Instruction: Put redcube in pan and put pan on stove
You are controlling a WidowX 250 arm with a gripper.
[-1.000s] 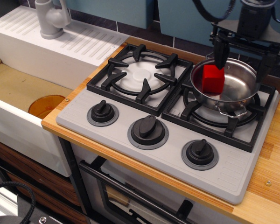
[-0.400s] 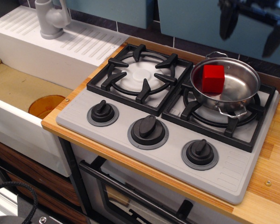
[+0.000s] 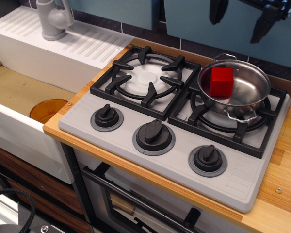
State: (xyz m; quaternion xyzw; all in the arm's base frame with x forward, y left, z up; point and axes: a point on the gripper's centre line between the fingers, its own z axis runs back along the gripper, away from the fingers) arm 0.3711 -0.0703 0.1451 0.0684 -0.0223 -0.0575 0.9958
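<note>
— Where do we find the redcube [image 3: 221, 81] right now?

— We see it inside the pan [image 3: 250, 90], toward the pan's left side, one face leaning against the inner wall. The pan sits on the right-hand grate of the stove [image 3: 160, 160], with its thin wire loop handle pointing toward the front, near the right knob.

— And the pincer [image 3: 240, 17]? How do we place it against the cube?

— We see it at the top edge of the view, well above the pan and a little behind it. Only the two dark fingers [image 3: 218, 10] hang into the picture; the rest is cut off. The cube lies below them, nearer the left finger than the right, and well apart from both.

— Do we call it open?

— We do. The fingers stand wide apart with the blue wall showing between them, and they have hold of nothing.

— What else do we note around the stove?

— The left burner [image 3: 144, 76] is bare, its white disc showing through the black grate. Three black knobs line the front. The stove rests on a wooden desk [image 3: 281, 184], and to the left we see a white sink [image 3: 19, 97] with a grey faucet [image 3: 53, 19].
</note>
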